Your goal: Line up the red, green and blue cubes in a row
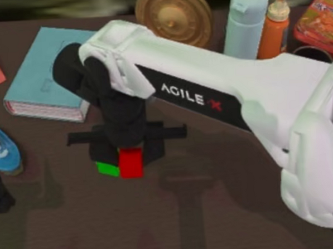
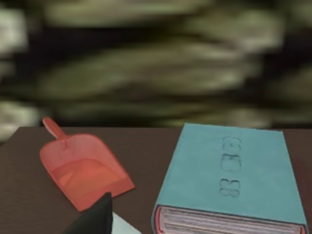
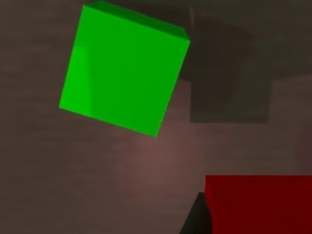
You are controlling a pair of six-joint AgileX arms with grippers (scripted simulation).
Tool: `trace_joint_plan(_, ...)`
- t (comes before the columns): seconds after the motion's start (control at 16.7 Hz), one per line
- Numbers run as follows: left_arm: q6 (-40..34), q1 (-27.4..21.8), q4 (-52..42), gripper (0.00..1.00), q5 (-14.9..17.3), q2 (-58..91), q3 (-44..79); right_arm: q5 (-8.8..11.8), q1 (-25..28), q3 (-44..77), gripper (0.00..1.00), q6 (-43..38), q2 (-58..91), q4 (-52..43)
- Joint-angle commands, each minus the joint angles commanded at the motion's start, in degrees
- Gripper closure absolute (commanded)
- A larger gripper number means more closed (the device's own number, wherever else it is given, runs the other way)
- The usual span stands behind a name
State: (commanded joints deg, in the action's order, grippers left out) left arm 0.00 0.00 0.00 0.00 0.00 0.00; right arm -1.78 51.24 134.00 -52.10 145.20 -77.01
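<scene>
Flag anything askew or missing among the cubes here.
The green cube sits turned at an angle to the red cube, not squared up with it. No blue cube shows in any view; the right arm stretches over the table's middle and may hide it.

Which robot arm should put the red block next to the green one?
The right arm, probably. Its gripper is already over the red cube, which sits right beside the green cube. The left arm is parked at the table's left edge, by the book.
</scene>
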Motion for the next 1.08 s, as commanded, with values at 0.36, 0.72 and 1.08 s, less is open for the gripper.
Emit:
trace_joint_plan(0.36, 0.00, 0.00, 0.00, 0.00, 0.00, 0.00, 0.00, -0.03, 0.39, -8.42, 1.00, -0.09, -0.28, 7.94)
trace_joint_plan(0.72, 0.00, 0.00, 0.00, 0.00, 0.00, 0.00, 0.00, -0.03, 0.39, -8.42, 0.70, -0.09, -0.28, 7.94)
trace_joint_plan(1.08, 0.00, 0.00, 0.00, 0.00, 0.00, 0.00, 0.00, -0.03, 0.39, -8.42, 0.25, -0.09, -0.28, 7.94)
